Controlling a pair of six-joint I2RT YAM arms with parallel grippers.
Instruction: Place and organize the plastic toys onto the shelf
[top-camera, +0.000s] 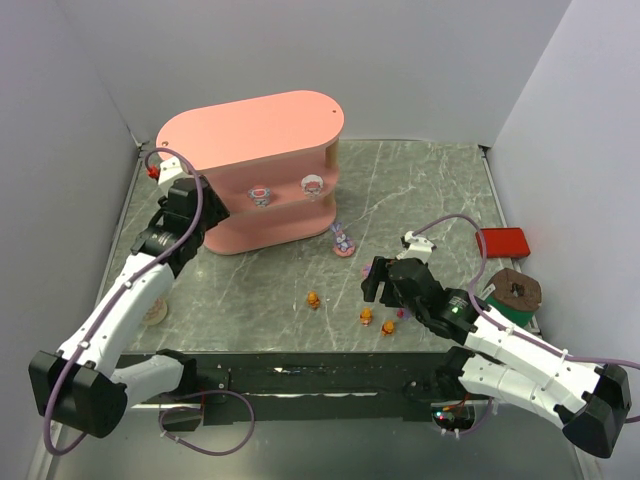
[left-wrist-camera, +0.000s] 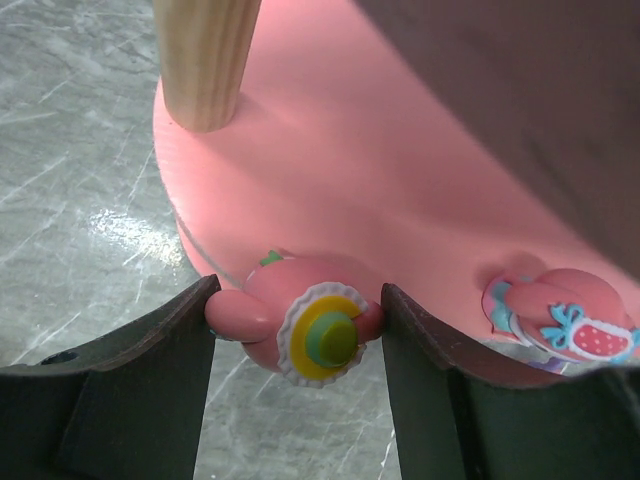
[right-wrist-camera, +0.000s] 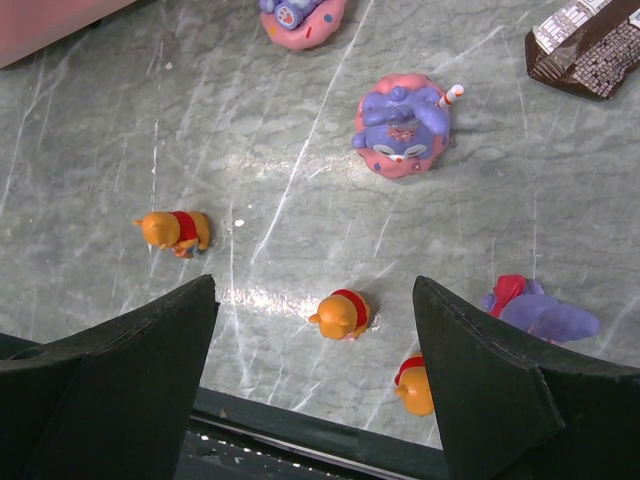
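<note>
Grey marbled table (top-camera: 430, 190), white walls behind and to both sides. Nearest the bases, the right gripper (right-wrist-camera: 312, 284) hangs over the front strip of the table, jaws spread wide with nothing in them. The middle orange bear (right-wrist-camera: 342, 313) stands upright directly under the gap. Its long axis points up from the table, so I judge a straight descent would close on its sides. The left bear (right-wrist-camera: 178, 230) lies outside the jaws, and a third bear (right-wrist-camera: 418, 386) is half hidden by the right finger. A purple toy (right-wrist-camera: 405, 125) sits farther out. Farthest is the pink shelf (top-camera: 250, 125), where the left gripper (left-wrist-camera: 298, 292) pinches a pink-white round toy (left-wrist-camera: 320, 338) at a tier's edge; which tier, cannot tell. The right arm is nearer the bears.
</note>
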